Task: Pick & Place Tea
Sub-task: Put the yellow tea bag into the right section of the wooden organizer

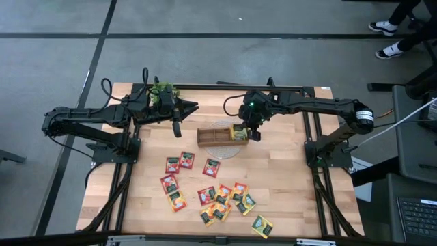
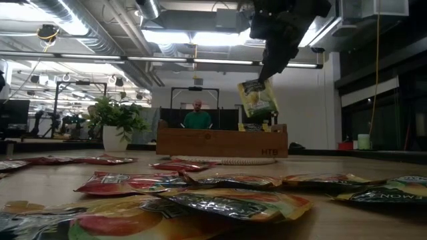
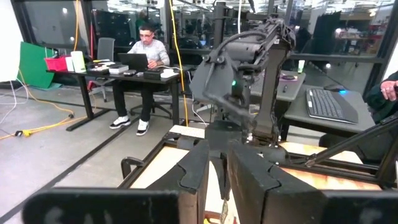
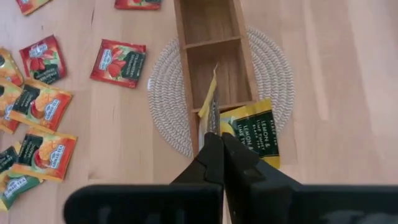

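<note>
Scattered sachets [image 2: 220, 203] in red, orange and yellow-green lie flat on the wooden table [image 1: 293, 198], each with a dark label. Behind them, the right gripper [image 4: 217, 138] pinches a yellow-green sachet [image 2: 257, 97] by its upper edge, so it hangs below the pressed fingertips, above the tray [image 1: 222, 136] on the round mat [image 4: 163, 93]. Another yellow-green sachet [image 4: 255, 129] lies in the tray's end compartment. Near the potted plant [image 1: 164, 90], the left gripper [image 1: 177, 126] waits with fingers almost together, holding nothing.

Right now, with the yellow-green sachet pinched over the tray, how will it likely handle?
Probably light and floppy: the yellow-green sachet hangs tilted from the right end effector, pinched at one edge. Its glossy wrapper may slip. Released above the tray, it might flutter off target.
</note>
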You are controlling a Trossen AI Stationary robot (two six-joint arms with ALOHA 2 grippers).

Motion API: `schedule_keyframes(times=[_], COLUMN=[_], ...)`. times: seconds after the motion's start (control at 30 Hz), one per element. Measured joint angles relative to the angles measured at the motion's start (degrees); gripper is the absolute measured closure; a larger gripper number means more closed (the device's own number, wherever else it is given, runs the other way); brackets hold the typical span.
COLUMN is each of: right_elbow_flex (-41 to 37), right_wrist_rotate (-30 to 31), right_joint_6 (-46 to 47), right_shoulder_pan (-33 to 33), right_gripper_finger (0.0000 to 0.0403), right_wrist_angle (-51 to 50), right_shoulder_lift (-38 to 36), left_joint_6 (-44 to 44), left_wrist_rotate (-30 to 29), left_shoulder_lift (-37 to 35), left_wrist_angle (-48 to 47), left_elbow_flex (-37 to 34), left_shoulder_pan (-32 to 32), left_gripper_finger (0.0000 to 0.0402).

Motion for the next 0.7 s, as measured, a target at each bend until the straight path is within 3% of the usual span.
schedule_keyframes(times=[0.7], right_elbow_flex=[0.00], right_wrist_rotate=[-0.97], right_joint_6=[-5.72], right_shoulder_pan=[-2.59], right_gripper_finger=[0.0403], right_wrist_angle=[0.60], right_shoulder_lift=[3.90], left_joint_6=[-0.02], left_wrist_rotate=[0.14], left_shoulder_lift=[0.00], left_wrist_angle=[0.00], left_elbow_flex=[0.00], left_shoulder_pan=[0.00], left_gripper_finger=[0.0350])
